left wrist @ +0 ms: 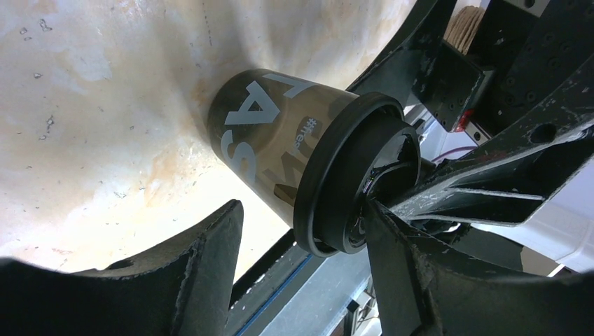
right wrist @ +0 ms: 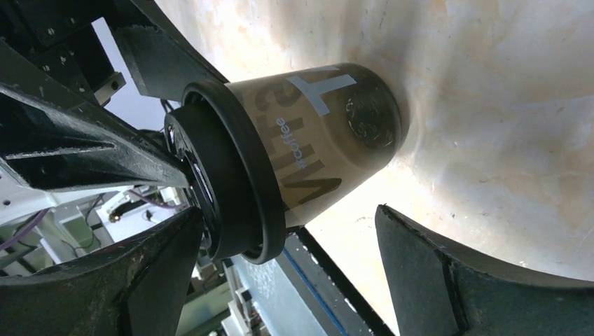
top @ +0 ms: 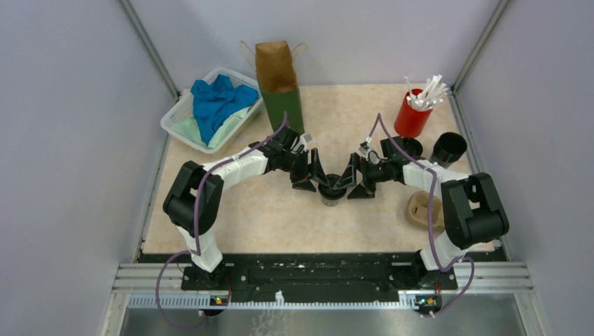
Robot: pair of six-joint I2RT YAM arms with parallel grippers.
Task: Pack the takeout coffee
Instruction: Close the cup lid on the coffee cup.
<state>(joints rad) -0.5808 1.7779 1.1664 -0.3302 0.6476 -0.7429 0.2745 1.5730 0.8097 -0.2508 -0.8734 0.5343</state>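
One takeout coffee cup (top: 329,190), black with pale lettering and a black lid, stands at the table's middle between both grippers. In the left wrist view the cup (left wrist: 273,143) sits between the jaws of my left gripper (left wrist: 302,217). One finger (left wrist: 420,273) rests against the lid's top and the other stands apart from the cup. My right gripper (right wrist: 291,213) frames the same cup (right wrist: 315,140) from the other side. Its one finger (right wrist: 140,280) is at the lid and the other is well off. Both grippers (top: 315,178) (top: 354,180) are open.
A green and brown paper bag (top: 280,84) stands at the back. A white basket (top: 178,119) with blue cloth is at back left. A red cup of white sticks (top: 413,112), two more black cups (top: 448,148) (top: 410,147) and a tan carrier (top: 422,208) are on the right.
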